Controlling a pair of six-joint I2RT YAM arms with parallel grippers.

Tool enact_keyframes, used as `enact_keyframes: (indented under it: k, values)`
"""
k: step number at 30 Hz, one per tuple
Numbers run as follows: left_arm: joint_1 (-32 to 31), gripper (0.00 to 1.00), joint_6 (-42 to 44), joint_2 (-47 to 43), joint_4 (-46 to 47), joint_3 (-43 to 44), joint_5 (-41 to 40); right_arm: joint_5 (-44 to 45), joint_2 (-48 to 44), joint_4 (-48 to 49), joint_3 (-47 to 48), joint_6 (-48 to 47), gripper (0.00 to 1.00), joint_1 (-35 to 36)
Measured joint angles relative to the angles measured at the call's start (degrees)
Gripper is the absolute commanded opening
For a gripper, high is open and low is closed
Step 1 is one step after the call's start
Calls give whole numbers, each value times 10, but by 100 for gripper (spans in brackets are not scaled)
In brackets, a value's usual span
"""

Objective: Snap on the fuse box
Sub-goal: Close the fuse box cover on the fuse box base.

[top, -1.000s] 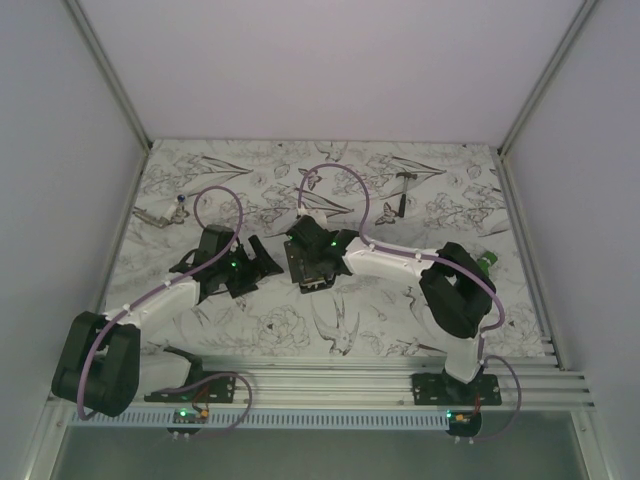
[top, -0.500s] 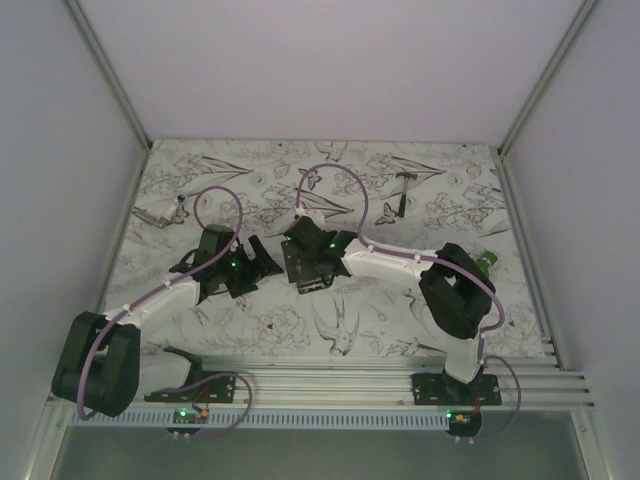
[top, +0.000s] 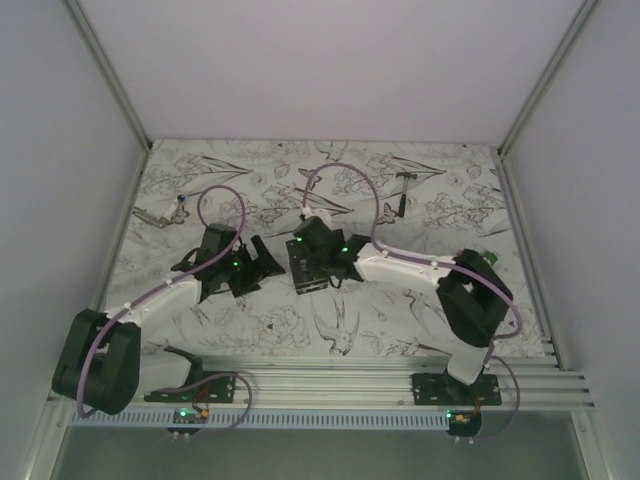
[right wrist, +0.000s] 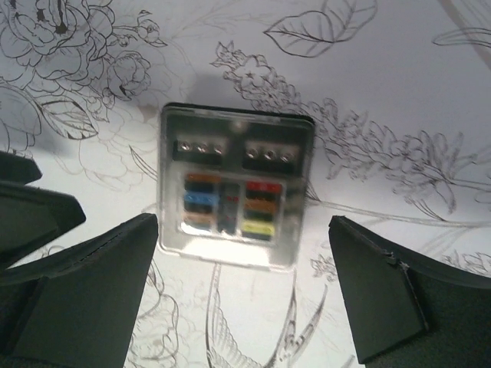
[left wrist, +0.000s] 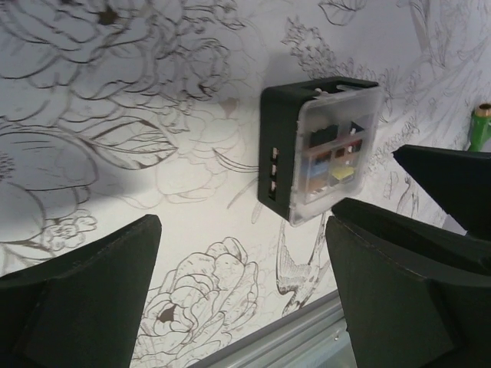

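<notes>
Right wrist view: fuse box (right wrist: pixel 236 195) flat on worktop (right wrist: pixel 399 84), frame centre, clear cover (right wrist: pixel 230 257) on top. Right gripper (right wrist: pixel 244 222) and left gripper (left wrist: pixel 242 230) jaws spread, holding nothing. Suggest pressing squarely on cover while bracing the base.

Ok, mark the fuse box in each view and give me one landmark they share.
Top external: fuse box at mid-table, only partly showing.
Left wrist: fuse box up and right of centre, seen at an angle.
Right wrist: fuse box in the centre, face-on.
Shared landmark: the printed swallow beside the box.
</notes>
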Motion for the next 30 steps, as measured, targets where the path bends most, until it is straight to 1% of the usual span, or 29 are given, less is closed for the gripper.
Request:
enact_keyframes:
  k: [1,3,4,6,10,14,17,19,24,28,30]
  values:
    - [-5,88,1,3,-1,5,1,-10,-19,9,-19,-4,100,-5]
    - [-17,83,2,18,-1,18,2,-37,-56,30,-56,-14,96,-24]
    - [-24,81,2,29,0,26,3,-52,-71,41,-71,-17,94,-36]
    - [-37,74,3,50,1,41,4,-95,-104,73,-110,-23,88,-69]
    - [-56,65,4,82,1,64,4,-187,-133,141,-172,-31,77,-131]
    - [-61,60,5,110,2,85,6,-274,-130,192,-212,-31,70,-172]
    - [-62,55,7,135,2,99,8,-323,-115,221,-218,-31,63,-187]
    - [-64,54,8,153,3,108,11,-349,-102,243,-218,-31,58,-193]
    - [-71,49,9,184,2,119,17,-398,-67,286,-223,-27,51,-199]
    - [-74,41,9,193,4,123,26,-427,-40,310,-240,-25,37,-199]
    - [-76,38,8,197,6,126,32,-450,-33,335,-249,-12,33,-201]
